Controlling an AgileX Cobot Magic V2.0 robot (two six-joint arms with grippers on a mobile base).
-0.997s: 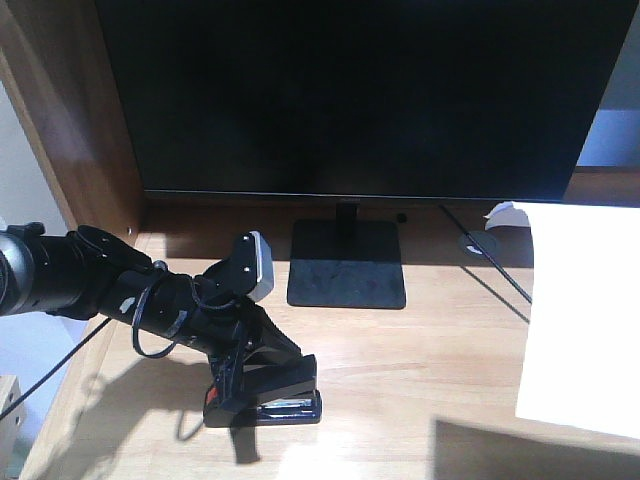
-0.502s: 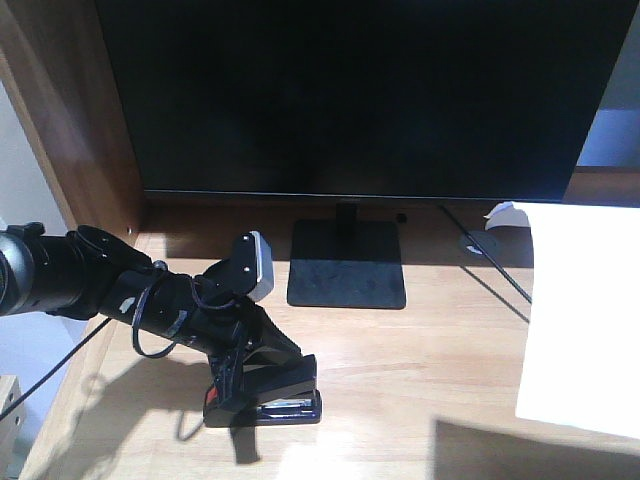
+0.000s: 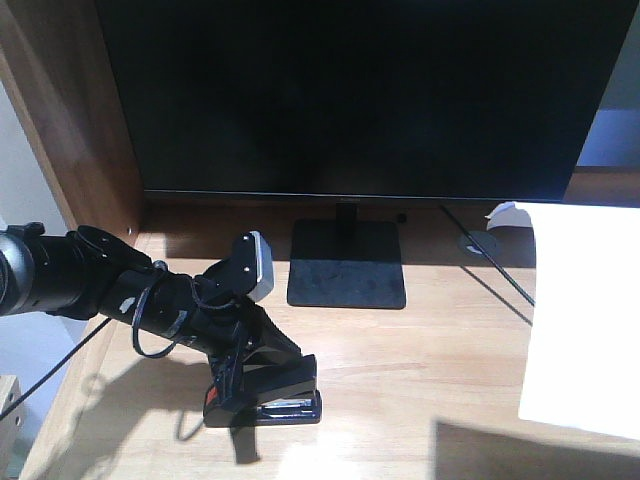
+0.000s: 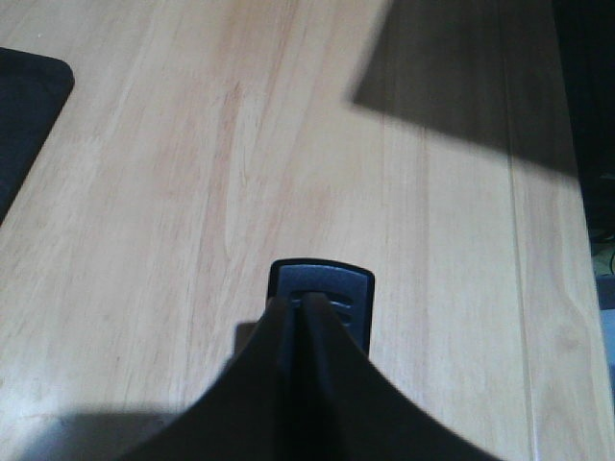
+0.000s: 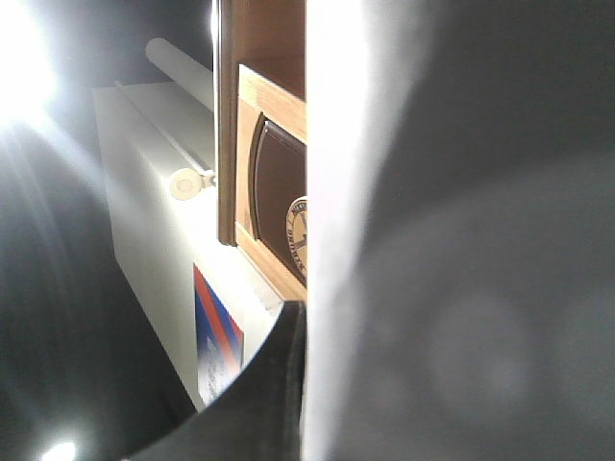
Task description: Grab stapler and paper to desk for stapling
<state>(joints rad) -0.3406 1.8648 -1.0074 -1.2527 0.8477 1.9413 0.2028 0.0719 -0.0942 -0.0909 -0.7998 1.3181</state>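
Note:
The black stapler sits on the light wooden desk at front left, an orange patch at its rear. My left gripper is shut on it from the left. In the left wrist view, the two dark fingers press together over the stapler, whose front tip shows beyond them. The white paper hangs above the desk at the right and casts a shadow below. In the right wrist view, my right gripper is shut on the paper, whose broad face fills the right half.
A large black monitor fills the back, its flat base standing mid-desk. A cable runs from a grommet at back right. A brown side panel borders the left.

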